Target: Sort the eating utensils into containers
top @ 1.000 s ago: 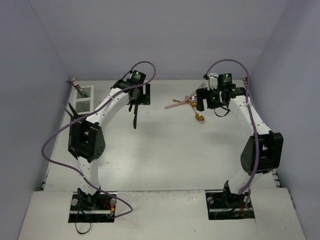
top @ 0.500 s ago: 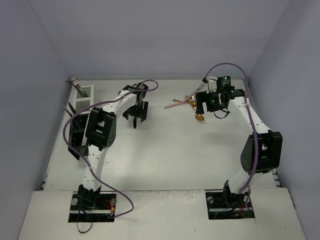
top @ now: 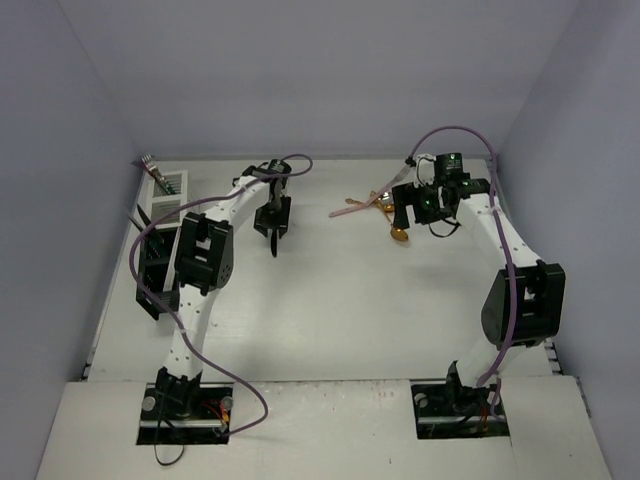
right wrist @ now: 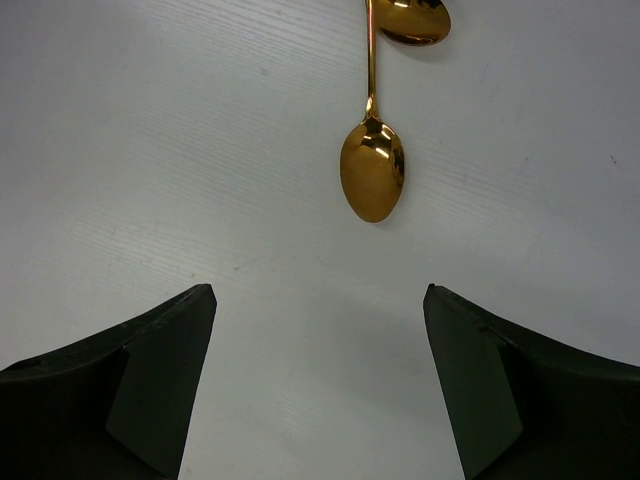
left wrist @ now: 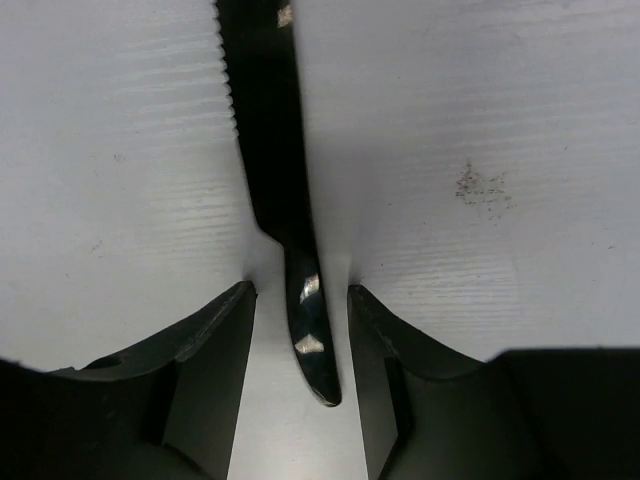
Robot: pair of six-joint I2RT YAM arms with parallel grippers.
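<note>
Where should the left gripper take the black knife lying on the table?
By the handle, coming straight down. The black knife lies flat on the table; its rounded handle is slimmer than the serrated blade and runs lengthwise between the open fingers of the left gripper, bare table either side. Closing across the handle's width looks safest.

A white table (top: 330,300) with a finely ribbed surface lies in front of me. Pale lavender walls rise from its edges: a back wall (top: 300,70) along the far side, a left wall (top: 50,200) and a right wall (top: 590,200). A cream board (top: 330,430) butts against the table's near edge. A small dark speckled smudge (left wrist: 485,190) marks the tabletop.
</note>
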